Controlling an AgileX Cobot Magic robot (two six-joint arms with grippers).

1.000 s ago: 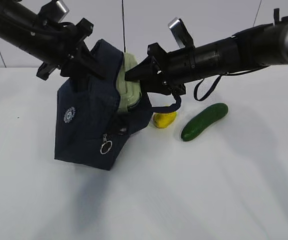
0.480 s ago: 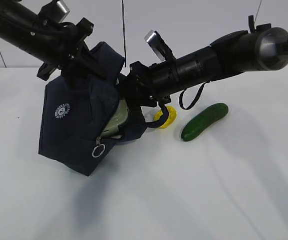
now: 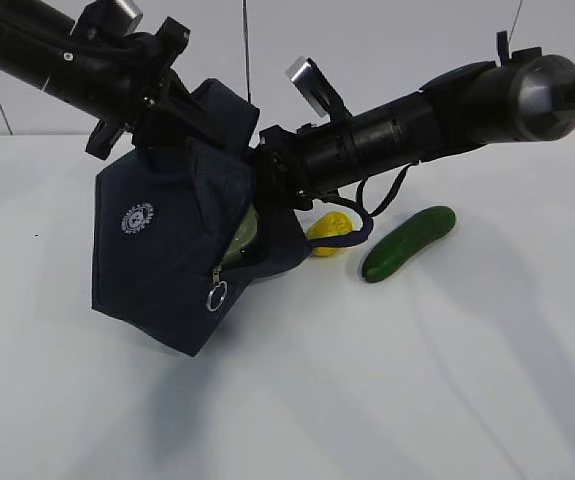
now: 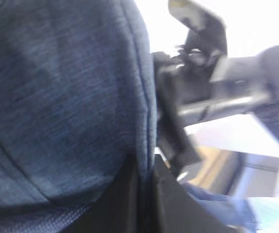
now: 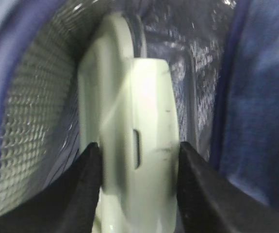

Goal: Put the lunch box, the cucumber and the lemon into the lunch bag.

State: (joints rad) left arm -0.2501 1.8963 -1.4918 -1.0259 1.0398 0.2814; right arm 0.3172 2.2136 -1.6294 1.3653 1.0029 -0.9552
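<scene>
Seating the box: you have the lunch box [image 5: 129, 145] on edge between the pads of the right gripper [image 5: 137, 174], which reaches in through the mouth of the lunch bag [image 3: 167, 260].
Right jaws: half spread and clamped on the box's pale green edge, one finger on each side.
Left jaws: the left gripper [image 3: 162, 90] is pinched tight on the navy fabric at the bag's top rim, holding the bag lifted and tilted.
Advice, entry: push along the line of the opening until the box meets the silvery lining [image 5: 188, 73]; judge depth from the right wrist view.
Advice, release: let go only once the box rests on the bag's bottom or wall, since a tilted bag may let it slide back out.
Advice, left side: keep your pinch firm so the mouth stays wide; a slack rim would likely snag the box's corner.
Bag, contents: lunch box only, most of it inside; a sliver of green shows at the opening in the exterior view.
Bag, fittings: zipper ring [image 3: 216, 296] hangs free; white logo [image 3: 137, 217] faces the camera.
Table [image 3: 417, 400], awaiting packing: lemon [image 3: 325, 235] just beside the bag; cucumber [image 3: 408, 243] near it, apart from the bag.
</scene>
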